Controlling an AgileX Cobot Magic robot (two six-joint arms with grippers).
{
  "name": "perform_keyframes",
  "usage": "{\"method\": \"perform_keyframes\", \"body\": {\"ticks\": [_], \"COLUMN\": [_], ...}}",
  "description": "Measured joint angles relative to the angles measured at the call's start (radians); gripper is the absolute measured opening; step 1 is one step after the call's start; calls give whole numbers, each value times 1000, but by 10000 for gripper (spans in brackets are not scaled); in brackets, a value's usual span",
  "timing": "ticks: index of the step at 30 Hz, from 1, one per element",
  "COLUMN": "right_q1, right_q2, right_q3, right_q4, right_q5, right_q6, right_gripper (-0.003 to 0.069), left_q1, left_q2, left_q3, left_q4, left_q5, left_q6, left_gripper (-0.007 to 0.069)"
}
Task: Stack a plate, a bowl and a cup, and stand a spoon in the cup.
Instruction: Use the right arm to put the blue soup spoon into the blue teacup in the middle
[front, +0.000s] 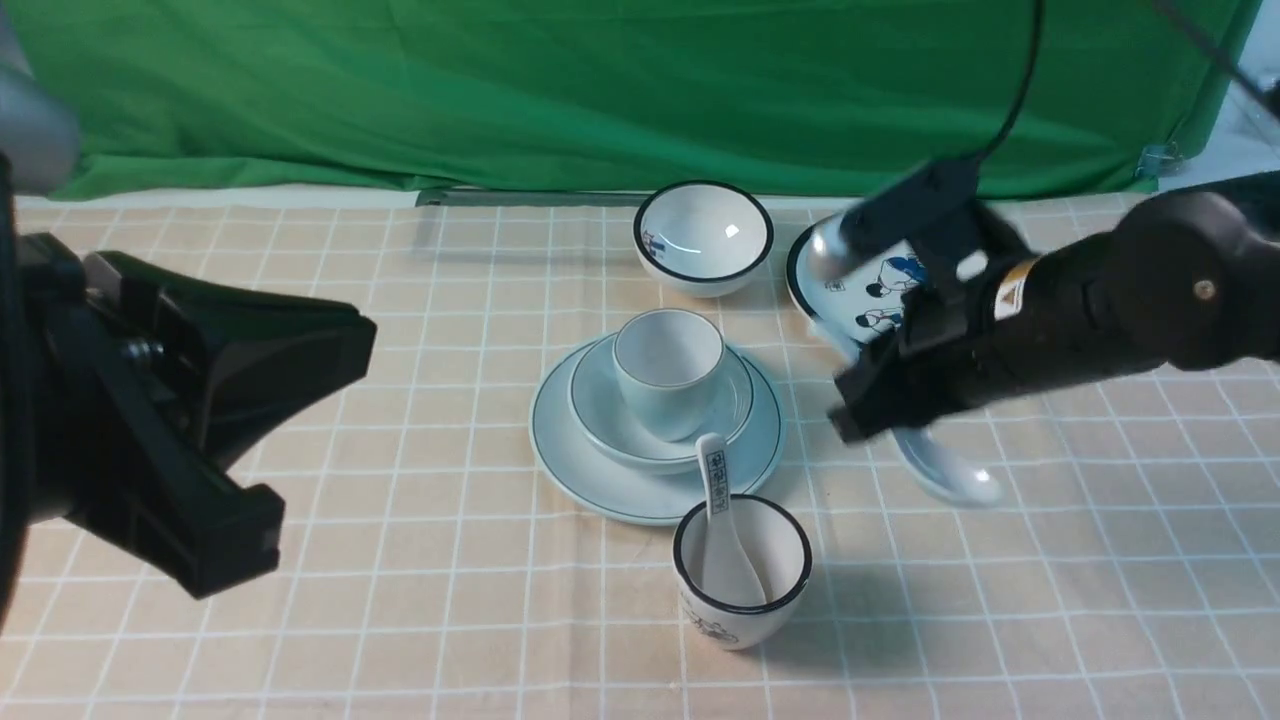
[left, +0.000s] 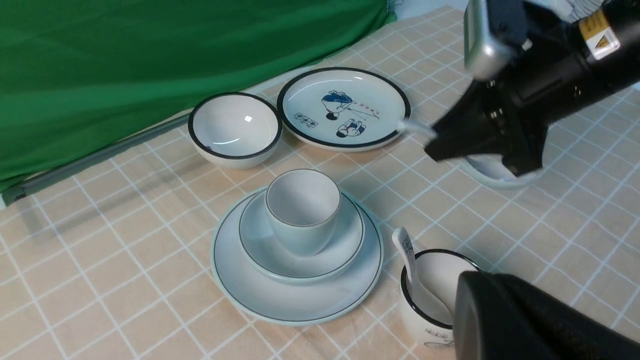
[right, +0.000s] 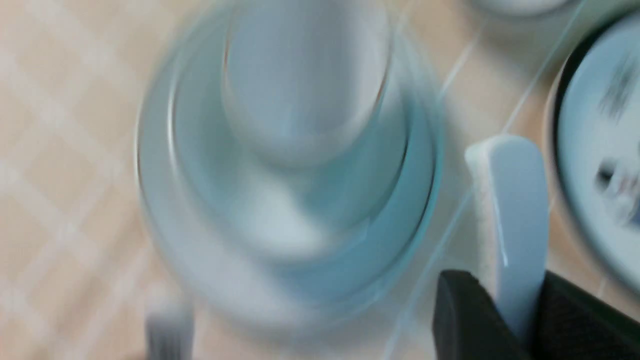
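Since the cup (front: 668, 365) sits in the bowl (front: 592, 402) on the plate (front: 558, 452), the right gripper (front: 868, 408) clamps the spoon (front: 950, 475) by its handle, right of the cup, presumably to stand it inside, while the left gripper (left: 500, 310) hangs clenched.

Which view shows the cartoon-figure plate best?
Left wrist view: the cartoon plate lies nearly whole, sharp. In front view the right arm hides most of it; right wrist view catches only a blurred edge.
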Motion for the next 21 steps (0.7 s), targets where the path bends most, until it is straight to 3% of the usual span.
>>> {"method": "perform_keyframes", "body": {"ticks": [3,5,7,9,13,21], "right_q1": [36,66,92,125,134,134], "right_q2": [-2,21,49,111,233,408], "right_q3": [36,43,45,47,34,-28], "right_q4": [60,52,8,-120,-233,-291], "right_q5": [-350,-495,-610,-795,-934,-1015], "right_q6": [37,71,102,196,343,452], "right_gripper": [163,163,163,163,163,163], "left_q1": [0,0,0,0,0,0], "left_q2": [0,0,0,0,0,0], "left_q3": [0,0,0,0,0,0], "left_q4": [0,0,0,0,0,6], "left_q5": [0,0,0,-1,-3,-3], "left_q6": [0,0,0,0,0,0], "left_gripper": [2,2,2,2,2,2]}}
